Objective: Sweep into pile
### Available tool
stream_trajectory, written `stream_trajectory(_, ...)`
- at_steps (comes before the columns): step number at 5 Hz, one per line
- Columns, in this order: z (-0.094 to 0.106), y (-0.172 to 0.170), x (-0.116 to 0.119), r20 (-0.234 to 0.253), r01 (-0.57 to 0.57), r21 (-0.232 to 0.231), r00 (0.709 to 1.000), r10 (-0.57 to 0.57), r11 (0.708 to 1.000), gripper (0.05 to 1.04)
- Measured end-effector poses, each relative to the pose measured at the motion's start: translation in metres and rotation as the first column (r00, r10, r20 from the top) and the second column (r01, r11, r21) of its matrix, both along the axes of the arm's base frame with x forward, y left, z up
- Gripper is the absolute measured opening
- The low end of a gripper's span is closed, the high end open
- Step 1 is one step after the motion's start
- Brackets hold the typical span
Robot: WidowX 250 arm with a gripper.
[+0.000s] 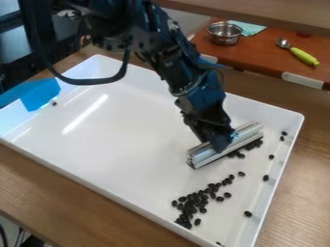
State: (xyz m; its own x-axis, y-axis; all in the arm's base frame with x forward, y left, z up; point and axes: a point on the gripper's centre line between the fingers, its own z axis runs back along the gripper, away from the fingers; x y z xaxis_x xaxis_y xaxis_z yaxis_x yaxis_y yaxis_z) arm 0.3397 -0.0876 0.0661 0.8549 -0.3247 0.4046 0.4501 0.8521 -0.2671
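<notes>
Metal bar (207, 153) lies slantwise over the floor of the white tray (129, 203), its near end towards the middle and its far end towards the right wall, with the pincer (226, 142) clamped on it about midway along. As a sweeping edge it is well placed: dark beans (241, 156) are gathered just beside its right-hand long side. The main heap (193, 202) spreads near the tray's lower corner, loose and trailing up towards the bar.

The step in hand looks like pushing the beans by the bar down into that heap. Keep the lower edge flush with the tray floor along its whole length, or beans will slip beneath. Press lightly and go slowly, since small, rounded beans are likely to roll round either end. The grip near the middle should help the bar stay square, though uneven drag could twist it.

Next, the strays along the right wall want 1 or 2 separate strokes, starting between wall and beans and drawing inward. Another 1 (54, 103) sits far off by the blue object (40, 95) and needs its own trip. I judge the job partly done: 1 heap formed, its edges ragged.
</notes>
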Motion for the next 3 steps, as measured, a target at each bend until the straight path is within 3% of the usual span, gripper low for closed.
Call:
stream_trajectory(1,0.004,0.005,-0.002,-0.024,-0.035,-0.086,0.999,0.033,0.996,0.34)
stream_trajectory(2,0.019,0.029,-0.005,-0.028,-0.111,-0.135,0.994,0.108,0.985,0.339)
stream_trajectory(3,0.05,0.084,-0.01,0.006,-0.235,-0.137,0.971,0.238,0.962,0.339)
